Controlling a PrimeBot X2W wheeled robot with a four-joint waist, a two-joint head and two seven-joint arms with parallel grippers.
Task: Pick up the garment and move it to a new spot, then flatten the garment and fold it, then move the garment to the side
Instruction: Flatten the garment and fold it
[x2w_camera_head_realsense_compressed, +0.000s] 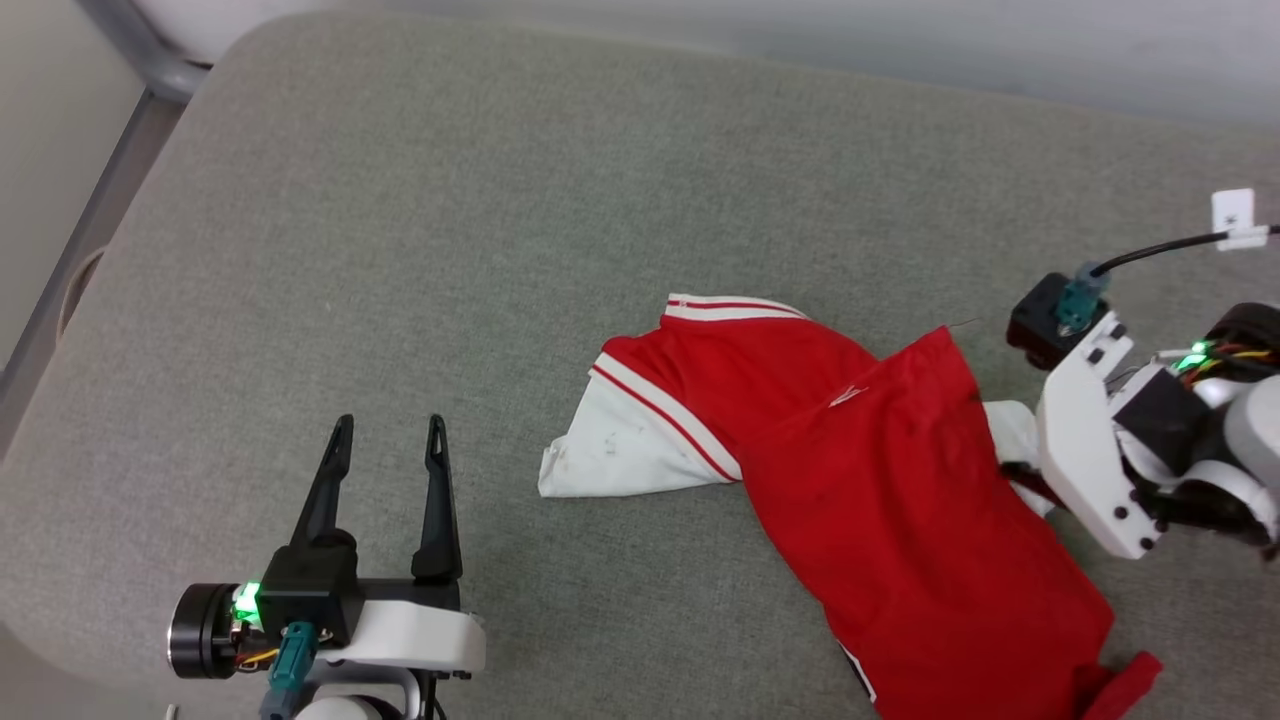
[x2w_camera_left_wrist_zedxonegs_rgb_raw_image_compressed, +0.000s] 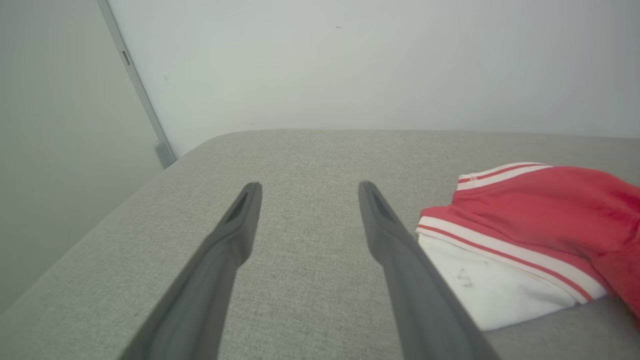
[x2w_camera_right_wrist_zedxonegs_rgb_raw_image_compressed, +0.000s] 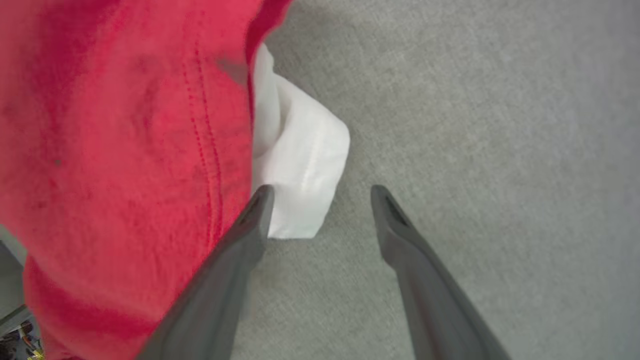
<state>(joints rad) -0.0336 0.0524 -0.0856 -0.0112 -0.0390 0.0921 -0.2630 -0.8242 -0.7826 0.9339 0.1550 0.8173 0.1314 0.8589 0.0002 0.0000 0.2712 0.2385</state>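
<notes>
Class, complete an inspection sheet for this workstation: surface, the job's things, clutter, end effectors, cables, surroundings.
Surface: grey fabric top, rounded corner.
Job's things: garment, red with white striped-trim sleeves, crumpled, unfolded, right of centre.
Clutter: nothing seen.
End effectors: left end effector open, apart from the garment; right end effector open beside a white sleeve, holding nothing.
Cables: black cable with white tag by the right wrist.
Surroundings: pale wall, grey metal post.

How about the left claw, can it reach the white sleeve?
Probably yes: the left claw is open, and just bare grey cushion lies between it and the white sleeve of the garment.
</notes>
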